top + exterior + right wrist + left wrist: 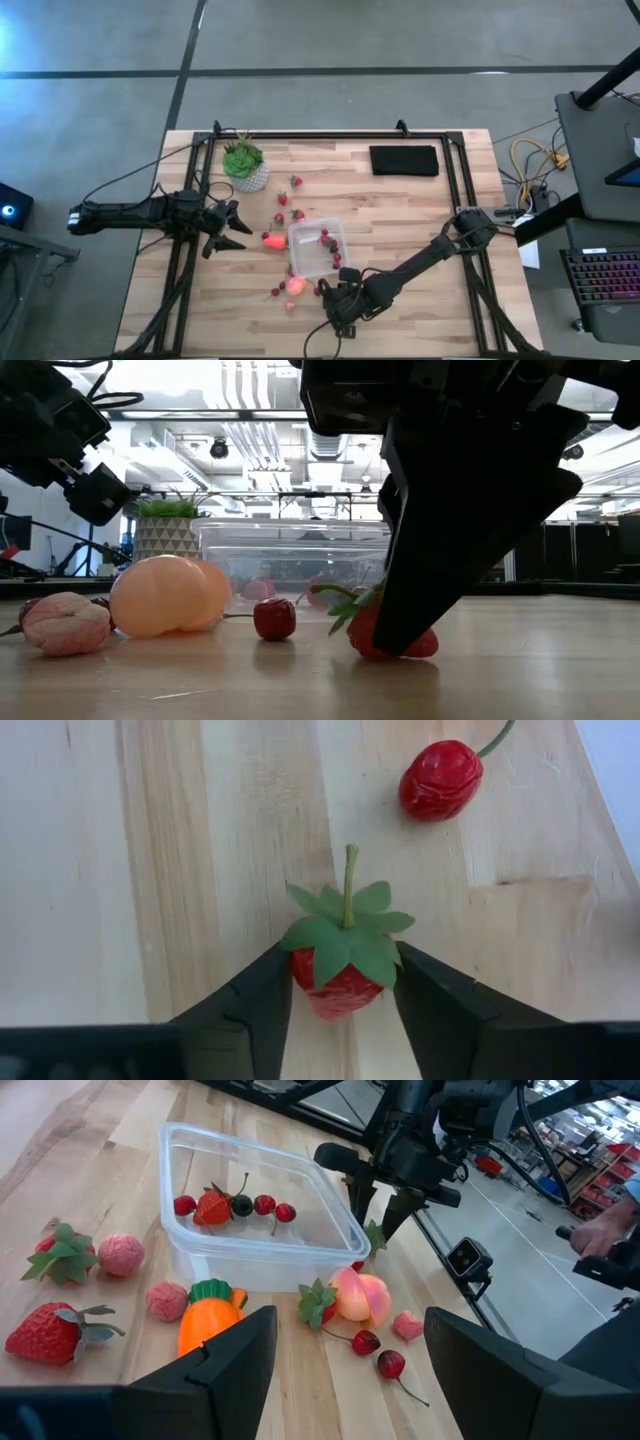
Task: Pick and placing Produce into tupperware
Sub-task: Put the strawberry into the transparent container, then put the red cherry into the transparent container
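The clear square tupperware [316, 250] stands mid-table with a strawberry and several cherries [215, 1207] in it. Around it lie loose produce: an orange carrot [208, 1315], a pink-orange peach [358, 1295] and more berries. My right gripper [342, 960] is at the container's near side, pointing steeply down, shut on a small red strawberry [340, 988] that rests on the table [420, 645]. My left gripper [235, 228] waits open at the table's left, holding nothing. My right gripper pinches the strawberry's red body [318, 990] between its two fingers, just under the green leaf cap. The fingers come slanting down from above. The berry's underside sits on the wood, and its stem points away from the gripper.
A cherry [440, 780] lies close beyond the held berry. The peach [165, 595] and a pink lumpy piece [65, 622] sit nearby. A potted green plant [244, 163] and a black pad [404, 160] stand at the far side. A person's hand [600, 1240] shows beyond the table.
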### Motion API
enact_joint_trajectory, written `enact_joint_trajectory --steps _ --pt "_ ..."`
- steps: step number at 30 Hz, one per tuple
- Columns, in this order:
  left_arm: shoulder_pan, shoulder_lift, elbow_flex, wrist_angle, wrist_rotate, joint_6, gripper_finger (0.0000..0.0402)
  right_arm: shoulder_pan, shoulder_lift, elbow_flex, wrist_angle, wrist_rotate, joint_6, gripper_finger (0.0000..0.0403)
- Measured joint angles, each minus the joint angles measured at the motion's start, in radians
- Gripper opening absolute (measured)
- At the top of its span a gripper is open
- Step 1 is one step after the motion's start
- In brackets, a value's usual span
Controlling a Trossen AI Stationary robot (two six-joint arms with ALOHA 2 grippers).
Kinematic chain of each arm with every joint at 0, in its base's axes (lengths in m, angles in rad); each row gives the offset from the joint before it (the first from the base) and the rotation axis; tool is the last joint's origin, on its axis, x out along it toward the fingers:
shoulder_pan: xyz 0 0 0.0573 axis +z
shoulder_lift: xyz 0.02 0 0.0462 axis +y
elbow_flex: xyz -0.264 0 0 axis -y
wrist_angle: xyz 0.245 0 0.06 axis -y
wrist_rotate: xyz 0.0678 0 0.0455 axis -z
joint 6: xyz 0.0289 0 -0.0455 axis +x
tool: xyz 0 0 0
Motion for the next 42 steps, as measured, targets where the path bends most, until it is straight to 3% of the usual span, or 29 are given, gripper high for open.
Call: enact_joint_trajectory --steps 4,10,20,23,27,31,42 --pt "0.000 0.000 0.000 0.000 0.000 0.000 0.0240 0.000 -0.006 0.028 0.000 0.010 -0.001 0.0137" --pt "0.000 0.000 0.000 0.000 0.000 0.000 0.0240 -0.004 -0.056 0.047 -0.023 0.135 -0.005 0.0145" --pt "0.000 0.000 0.000 0.000 0.000 0.000 0.0240 -0.121 -0.133 0.046 -0.059 0.281 -0.065 0.0149" --pt "0.000 0.000 0.000 0.000 0.000 0.000 0.0240 -0.183 -0.144 0.046 -0.060 0.235 -0.065 0.0150" --pt "0.000 0.000 0.000 0.000 0.000 0.000 0.0240 -0.263 -0.135 0.045 -0.060 0.061 -0.065 0.0150" --pt "0.000 0.001 0.000 0.000 0.000 0.000 0.0240 -0.286 -0.126 0.042 -0.064 0.029 -0.066 0.0164" --pt "0.000 0.000 0.000 0.000 0.000 0.000 0.0240 -0.263 -0.127 0.043 -0.064 0.025 -0.062 0.0267"
